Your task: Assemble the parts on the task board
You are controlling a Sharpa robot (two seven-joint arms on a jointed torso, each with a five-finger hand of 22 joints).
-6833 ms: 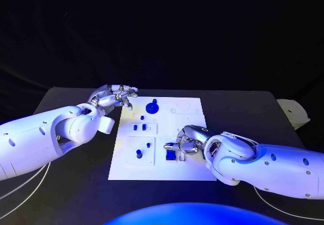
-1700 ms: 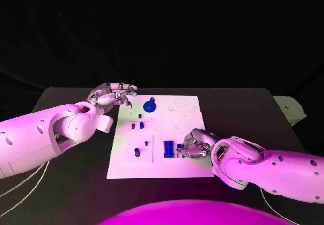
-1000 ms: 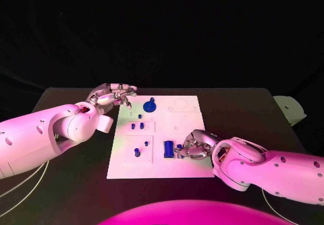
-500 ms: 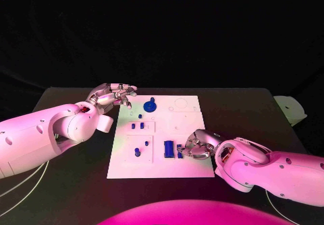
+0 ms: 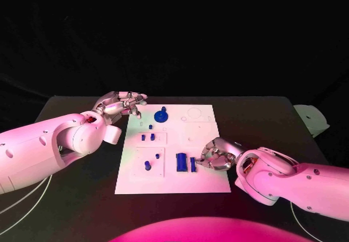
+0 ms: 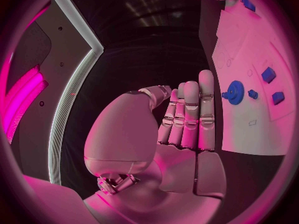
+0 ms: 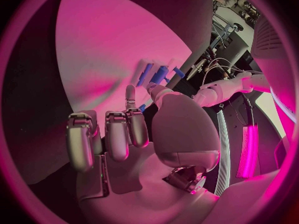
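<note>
The white task board (image 5: 200, 176) lies in the middle of the black table. On it are a blue gear (image 5: 161, 117), several small blue pieces (image 5: 148, 136) and, nearer me, a blue block (image 5: 181, 162) with a narrow blue piece (image 5: 193, 164) beside it. My right hand (image 5: 218, 154) hovers just right of the narrow piece, fingers loosely bent and holding nothing. In the right wrist view the right hand (image 7: 118, 134) is short of the blue pieces (image 7: 159, 74). My left hand (image 5: 122, 104) hangs at the board's far left corner, empty. Its fingers (image 6: 187, 119) lie partly bent near the gear (image 6: 235, 92).
A pale object (image 5: 312, 120) sits at the table's right edge. Bare black table (image 5: 262, 121) stretches on both sides of the board. My left forearm (image 5: 44, 146) lies over the table's left part.
My right hand has drawn back to the right off the narrow blue piece, which now lies free beside the block. The left hand has stayed in place.
</note>
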